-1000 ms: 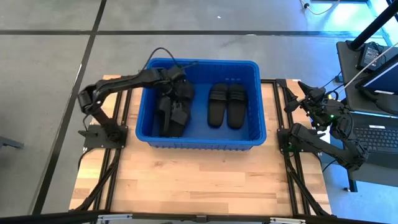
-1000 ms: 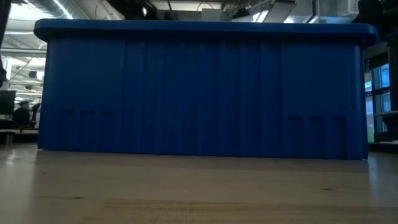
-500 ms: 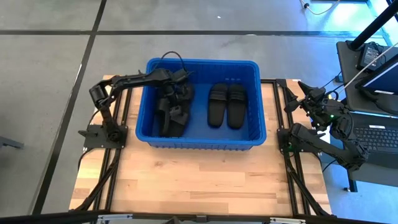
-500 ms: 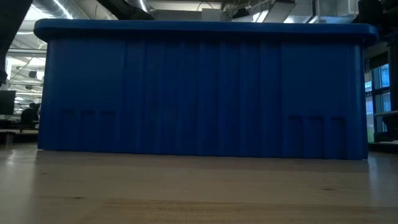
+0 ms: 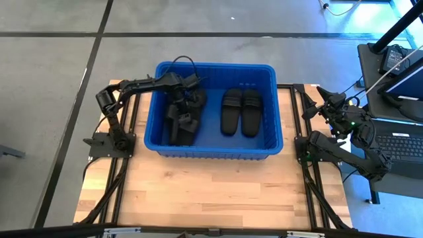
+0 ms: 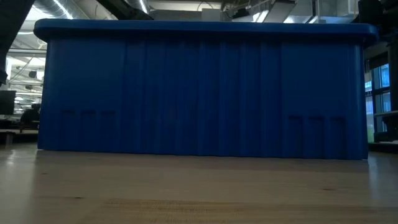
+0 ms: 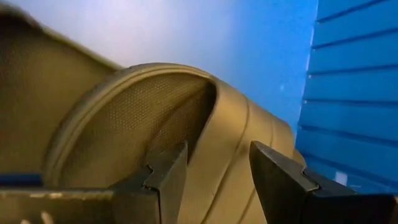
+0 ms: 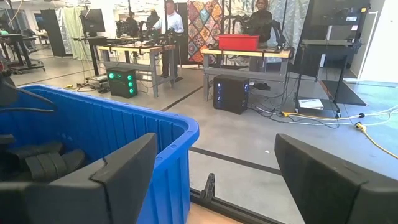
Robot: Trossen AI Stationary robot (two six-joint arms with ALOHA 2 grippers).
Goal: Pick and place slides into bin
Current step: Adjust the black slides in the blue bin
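Hovering inside the bright blue plastic bin (image 5: 215,151), left gripper (image 7: 214,177) released astride a matte black slide's (image 5: 182,119) wide strap (image 7: 155,118); light, pliable, best pinched there. Right gripper (image 8: 214,180) parked right, spread.

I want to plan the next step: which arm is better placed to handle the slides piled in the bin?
Left. The left gripper is already inside the bin over the piled slides. The right gripper waits open outside, beyond the bin's right wall.

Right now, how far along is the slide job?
Nearly done, it seems. A neat pair of slides lies in the bin, with a pile of slides at its left end. The left tool is inside the bin over that pile, a slide strap between its fingers. The right tool waits open beside the bin. No slides show on the table.
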